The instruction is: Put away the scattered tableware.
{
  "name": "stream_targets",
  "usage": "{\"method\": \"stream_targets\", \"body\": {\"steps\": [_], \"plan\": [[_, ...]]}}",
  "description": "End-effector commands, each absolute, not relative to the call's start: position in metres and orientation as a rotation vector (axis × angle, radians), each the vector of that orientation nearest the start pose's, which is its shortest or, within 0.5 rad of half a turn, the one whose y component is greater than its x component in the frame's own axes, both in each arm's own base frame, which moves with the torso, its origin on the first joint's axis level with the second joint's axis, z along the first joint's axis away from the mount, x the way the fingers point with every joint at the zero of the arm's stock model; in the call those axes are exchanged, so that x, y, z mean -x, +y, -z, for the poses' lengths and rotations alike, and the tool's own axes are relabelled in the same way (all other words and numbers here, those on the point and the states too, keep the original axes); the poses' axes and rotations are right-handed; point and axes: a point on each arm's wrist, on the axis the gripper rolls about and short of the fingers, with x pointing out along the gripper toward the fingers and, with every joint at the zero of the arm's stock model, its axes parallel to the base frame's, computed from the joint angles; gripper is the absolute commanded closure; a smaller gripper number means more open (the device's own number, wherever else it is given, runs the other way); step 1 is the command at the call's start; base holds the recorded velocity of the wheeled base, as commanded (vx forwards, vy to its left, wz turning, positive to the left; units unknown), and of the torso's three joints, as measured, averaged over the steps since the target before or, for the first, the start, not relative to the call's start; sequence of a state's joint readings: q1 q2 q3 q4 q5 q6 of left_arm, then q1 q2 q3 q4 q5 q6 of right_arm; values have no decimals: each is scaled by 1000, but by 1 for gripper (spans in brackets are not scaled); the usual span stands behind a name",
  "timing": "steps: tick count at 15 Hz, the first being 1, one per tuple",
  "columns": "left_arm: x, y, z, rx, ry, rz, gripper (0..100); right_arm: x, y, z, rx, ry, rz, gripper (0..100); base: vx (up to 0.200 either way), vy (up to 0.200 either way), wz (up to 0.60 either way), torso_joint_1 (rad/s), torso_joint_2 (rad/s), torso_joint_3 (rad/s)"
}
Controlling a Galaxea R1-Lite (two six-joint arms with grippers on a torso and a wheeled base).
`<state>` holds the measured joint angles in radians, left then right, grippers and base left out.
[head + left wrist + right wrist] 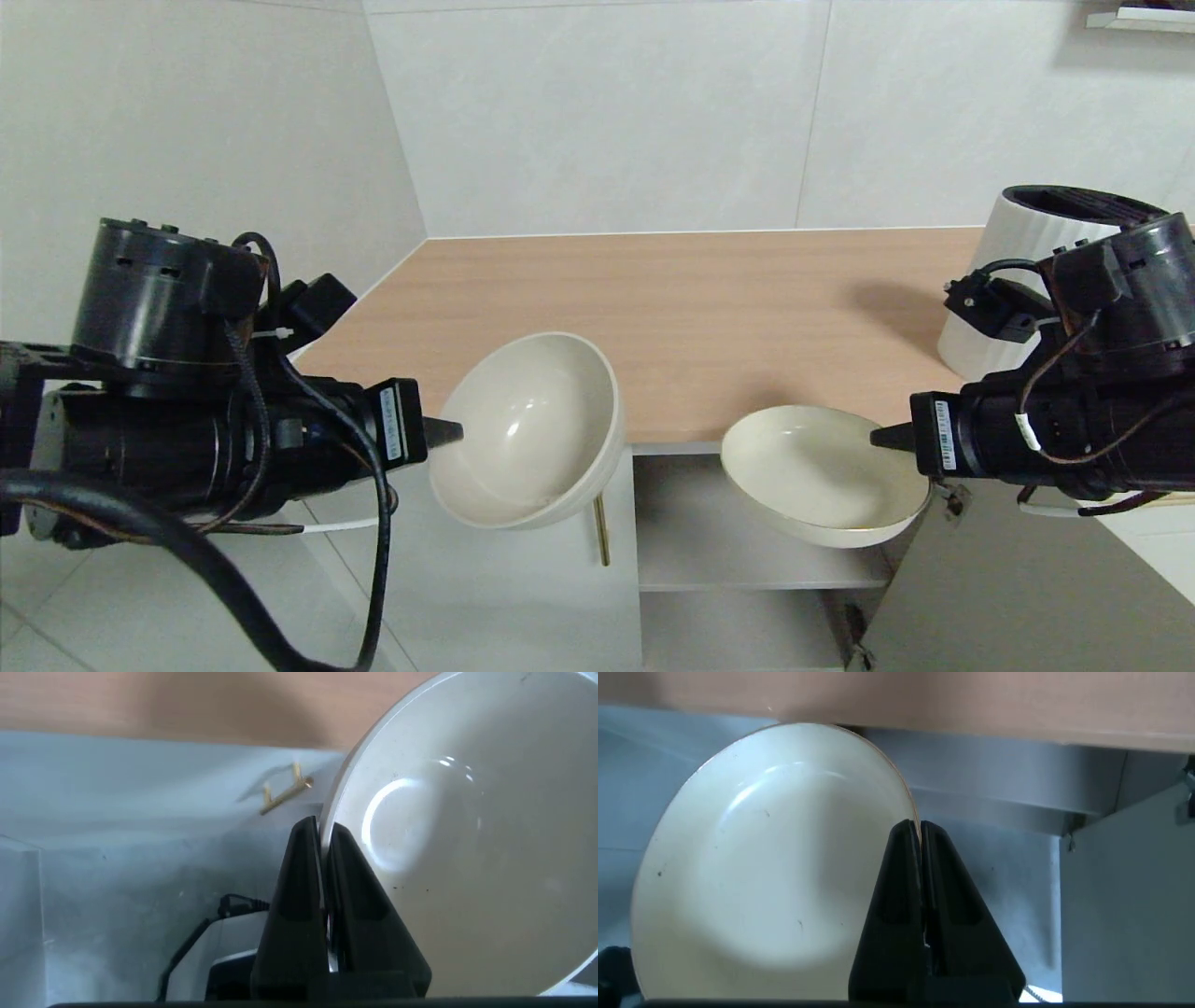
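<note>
Tableware in play is 2 pieces, each held in the air by 1 gripper. The left gripper (448,431), at the left middle of the head view, has its 2 fingers squeezed nearly together on the rim of a deep cream bowl (532,439). The left wrist view shows the rim wedged in the narrow slit between them. The bowl is tipped up on edge with its hollow facing the camera. It hangs at the front edge of the wooden countertop (700,308), partly over the wood and partly over a closed white cabinet door (523,597). A slim brass handle (602,532) on that door sits just below the bowl.

The right gripper (882,436), at the right middle of the head view, is clamped the same way on the rim of a shallow cream plate (812,467). The right wrist view shows its fingers pinching the thin edge with almost no gap. The plate tilts with its face up toward the camera and hangs just in front of the counter edge, over an open cabinet bay with a grey shelf (738,560). The bay's open door (1018,579) fills the lower right of the head view. Bowl and plate are near each other but apart.

A white ribbed canister (1036,224) with a dark opening stands on the countertop at the far right, behind the right arm.
</note>
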<state>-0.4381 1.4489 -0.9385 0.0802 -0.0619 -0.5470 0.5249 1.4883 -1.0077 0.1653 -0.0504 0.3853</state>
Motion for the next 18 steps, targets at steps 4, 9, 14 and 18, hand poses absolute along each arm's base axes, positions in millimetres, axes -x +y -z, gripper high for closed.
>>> {"method": "stream_targets", "body": {"steps": [4,9,14,18], "plan": [[-220,-106,-214,401,728,304,100,-218,126,-216,-171,728,-324,100,-150,0,0,3,2,2],[-221,-106,-212,397,735,302,100,-221,126,-213,-166,740,-317,100,0,0,0,0,0,0],[-222,-107,-210,395,743,301,100,-226,129,-207,-155,755,-298,100,0,0,0,0,0,0],[-222,-107,-210,395,744,301,100,-228,130,-204,-151,765,-293,100,0,0,0,0,0,0]]}}
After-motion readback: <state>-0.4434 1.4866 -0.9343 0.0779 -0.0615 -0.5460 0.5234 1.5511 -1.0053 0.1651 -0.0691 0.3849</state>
